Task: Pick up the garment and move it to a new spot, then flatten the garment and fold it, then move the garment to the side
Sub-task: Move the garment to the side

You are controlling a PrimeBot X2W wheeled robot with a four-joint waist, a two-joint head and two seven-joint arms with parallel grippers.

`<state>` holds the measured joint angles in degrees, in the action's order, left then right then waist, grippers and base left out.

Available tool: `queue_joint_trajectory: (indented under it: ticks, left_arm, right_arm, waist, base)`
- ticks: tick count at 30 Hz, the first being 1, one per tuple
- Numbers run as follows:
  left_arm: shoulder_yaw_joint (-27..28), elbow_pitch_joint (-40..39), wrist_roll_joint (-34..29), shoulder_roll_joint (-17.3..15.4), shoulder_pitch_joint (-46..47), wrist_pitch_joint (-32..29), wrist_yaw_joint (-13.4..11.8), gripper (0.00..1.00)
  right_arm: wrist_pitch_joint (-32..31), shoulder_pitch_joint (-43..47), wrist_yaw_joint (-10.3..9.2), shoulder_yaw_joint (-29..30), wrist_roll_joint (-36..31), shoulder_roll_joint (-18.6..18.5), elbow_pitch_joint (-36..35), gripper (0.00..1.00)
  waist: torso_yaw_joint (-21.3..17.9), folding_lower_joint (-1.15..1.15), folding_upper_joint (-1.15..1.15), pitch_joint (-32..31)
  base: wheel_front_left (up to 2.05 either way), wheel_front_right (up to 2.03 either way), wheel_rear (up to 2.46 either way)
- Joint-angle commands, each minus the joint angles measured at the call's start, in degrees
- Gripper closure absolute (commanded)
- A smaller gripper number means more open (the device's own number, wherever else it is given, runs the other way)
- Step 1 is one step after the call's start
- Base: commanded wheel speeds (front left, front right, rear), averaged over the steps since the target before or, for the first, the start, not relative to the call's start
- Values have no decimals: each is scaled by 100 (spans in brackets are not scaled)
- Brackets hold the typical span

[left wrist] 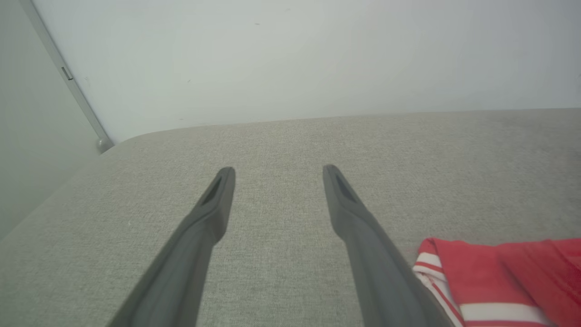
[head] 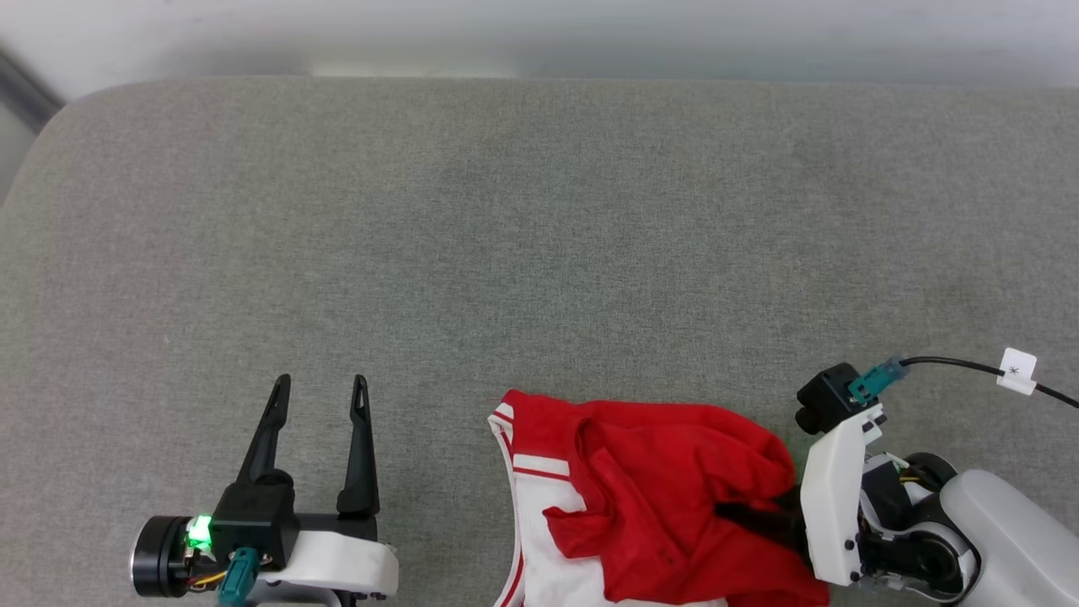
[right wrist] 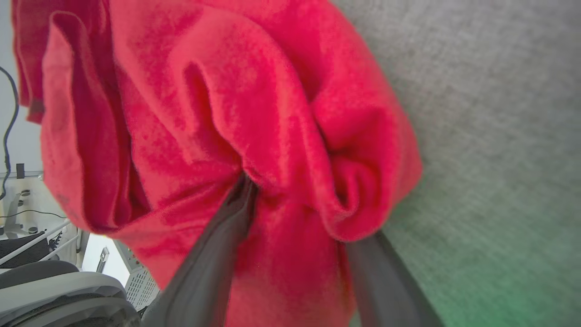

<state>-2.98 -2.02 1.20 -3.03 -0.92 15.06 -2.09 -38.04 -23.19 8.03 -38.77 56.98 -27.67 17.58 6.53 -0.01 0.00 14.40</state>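
We judge the garment point(head: 657, 472) light and limp, best pinched at the fold point(right wrist: 349, 181) the right tool point(right wrist: 304, 213) straddles, jaws apart; left tool point(head: 321, 384) open.

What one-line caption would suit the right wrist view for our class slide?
Right gripper with jaws either side of a bunched fold of the garment on the grey surface.

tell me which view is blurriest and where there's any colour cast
Right wrist view is softest: the garment sits too close and smears, with a green cast on the grey surface at lower right. Head view is sharp and evenly lit, a green light glowing by the left hand. Left wrist view: fingers slightly soft.
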Motion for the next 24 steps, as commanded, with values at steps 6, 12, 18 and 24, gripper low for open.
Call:
queue_joint_trajectory:
  ticks: [6,12,18,24]
  left_arm:
    - [-14,58,9,11,-120,14,-49,0]
    - [-9,79,23,13,-333,14,-114,0]
    - [71,8,89,16,-583,13,-186,0]
    - [112,-86,168,17,-594,14,-254,0]
  right_arm:
    - [449,-60,-66,-498,-7,-46,216,100]
    - [914,-524,-56,-735,-70,-443,-290,100]
    - [1073,-1008,-56,-969,-292,-951,-973,100]
    - [1032,-1446,-56,-959,-482,-1429,-1543,100]
  waist:
    - [-27,1,0,-249]
    - [-175,1,0,-636]
    - [-586,1,0,-842]
    - [-1163,1,0,-735]
  base:
    - [0,0,0]
    - [0,0,0]
    - [0,0,0]
    - [0,0,0]
